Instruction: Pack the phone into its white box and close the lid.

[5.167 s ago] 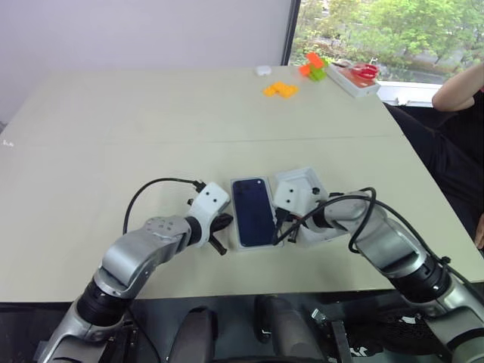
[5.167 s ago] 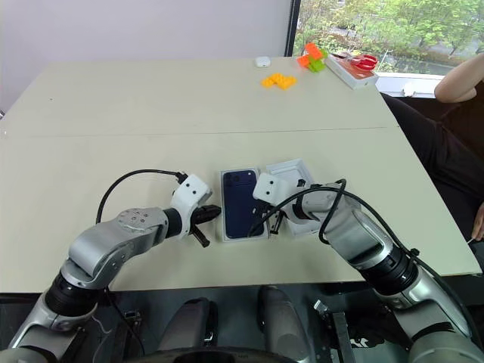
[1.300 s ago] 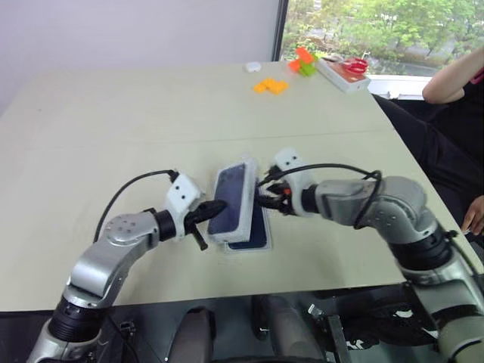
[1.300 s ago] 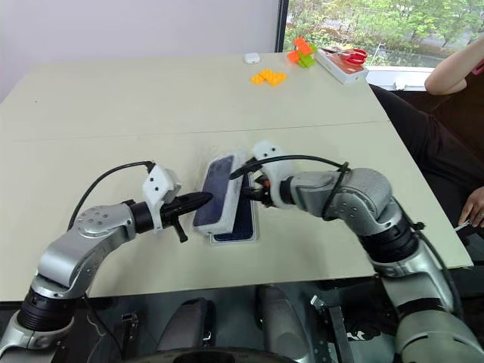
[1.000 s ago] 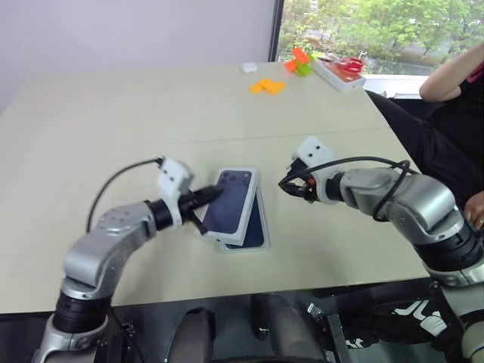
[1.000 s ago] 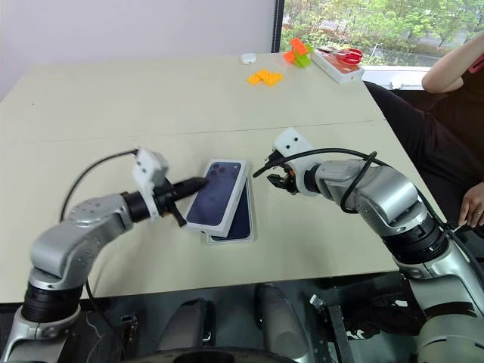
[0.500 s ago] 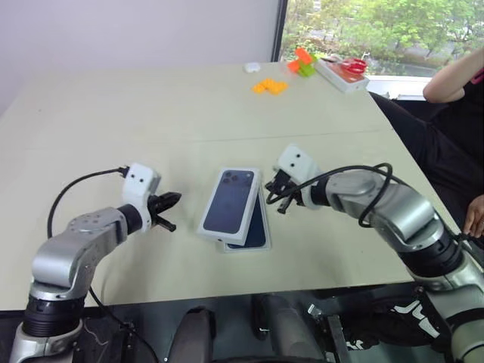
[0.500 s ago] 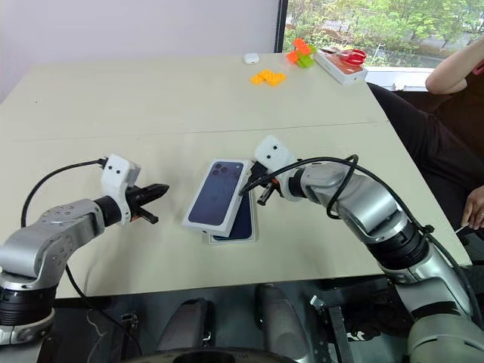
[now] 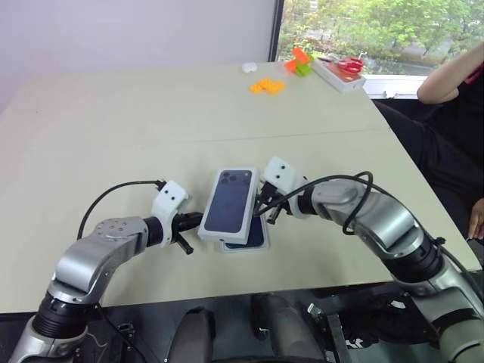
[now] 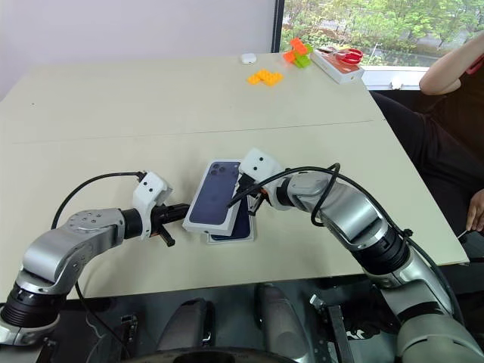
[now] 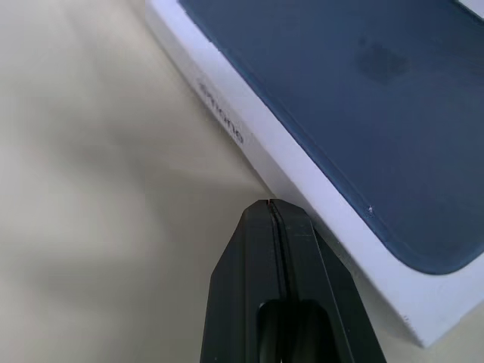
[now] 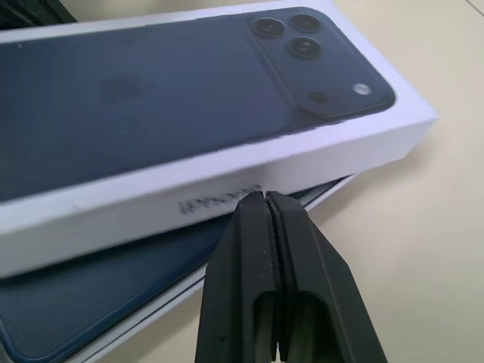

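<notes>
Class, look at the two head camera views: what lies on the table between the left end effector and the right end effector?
The lid, skewed over the phone in the white box, lies between the left end effector and right end effector.

The two head views look forward and down from above the desk [image 9: 113, 113], taking in both arms and the window side beyond; they share almost the whole scene (the right eye's picture sits slightly shifted sideways). The left wrist view looks along the left tool [image 11: 276, 227], very near the lid [image 11: 318, 98], facing its lettered long side. The right wrist view looks along the right tool [image 12: 266, 219], equally close, at the lid's opposite lettered side, with the phone [image 12: 91, 302] beneath it. Both wrist views share the lid's printed top.
</notes>
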Robot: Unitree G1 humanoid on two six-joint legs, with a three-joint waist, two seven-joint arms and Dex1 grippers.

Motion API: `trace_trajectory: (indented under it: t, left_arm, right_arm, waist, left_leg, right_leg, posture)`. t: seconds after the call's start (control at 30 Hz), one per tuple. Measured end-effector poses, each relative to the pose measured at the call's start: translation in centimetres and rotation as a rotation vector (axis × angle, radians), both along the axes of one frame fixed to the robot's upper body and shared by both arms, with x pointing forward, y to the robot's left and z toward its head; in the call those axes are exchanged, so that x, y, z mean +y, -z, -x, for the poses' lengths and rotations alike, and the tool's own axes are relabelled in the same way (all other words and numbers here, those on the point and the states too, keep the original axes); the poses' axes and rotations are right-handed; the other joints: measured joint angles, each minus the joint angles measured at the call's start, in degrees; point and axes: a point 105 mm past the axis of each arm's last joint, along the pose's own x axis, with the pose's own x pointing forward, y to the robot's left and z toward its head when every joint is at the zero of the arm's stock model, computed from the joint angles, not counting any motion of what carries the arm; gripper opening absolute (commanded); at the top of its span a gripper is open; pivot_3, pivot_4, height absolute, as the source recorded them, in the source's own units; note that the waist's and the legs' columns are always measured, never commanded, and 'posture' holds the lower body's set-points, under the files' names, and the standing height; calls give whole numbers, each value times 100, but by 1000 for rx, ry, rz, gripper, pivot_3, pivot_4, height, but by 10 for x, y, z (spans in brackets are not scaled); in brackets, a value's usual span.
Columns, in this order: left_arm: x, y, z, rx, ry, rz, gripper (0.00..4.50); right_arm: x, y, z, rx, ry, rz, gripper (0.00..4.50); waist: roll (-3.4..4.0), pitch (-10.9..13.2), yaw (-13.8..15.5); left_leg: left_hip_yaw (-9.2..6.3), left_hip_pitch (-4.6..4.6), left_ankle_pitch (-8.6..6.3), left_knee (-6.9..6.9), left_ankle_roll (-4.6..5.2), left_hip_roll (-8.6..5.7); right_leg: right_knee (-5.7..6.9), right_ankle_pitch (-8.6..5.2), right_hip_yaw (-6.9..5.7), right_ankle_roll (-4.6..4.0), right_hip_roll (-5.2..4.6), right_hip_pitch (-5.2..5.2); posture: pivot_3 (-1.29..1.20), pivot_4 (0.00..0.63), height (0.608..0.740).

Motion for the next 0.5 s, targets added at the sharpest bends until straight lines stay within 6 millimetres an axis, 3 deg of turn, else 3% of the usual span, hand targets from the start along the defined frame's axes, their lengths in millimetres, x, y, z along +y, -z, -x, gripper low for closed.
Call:
trace_trajectory:
  t: [0.5]
  left_arm:
    - [-21, -10, 17, 4, 103, 47, 0]
  right_arm:
    - [-12, 3, 6, 26, 4, 34, 43]
  waist:
    - [0, 0, 3]
  left_leg:
    - [1, 4, 0, 2, 0, -1]
  right_leg:
    - [1, 0, 0, 0, 0, 4]
  posture:
    - [0, 150, 739]
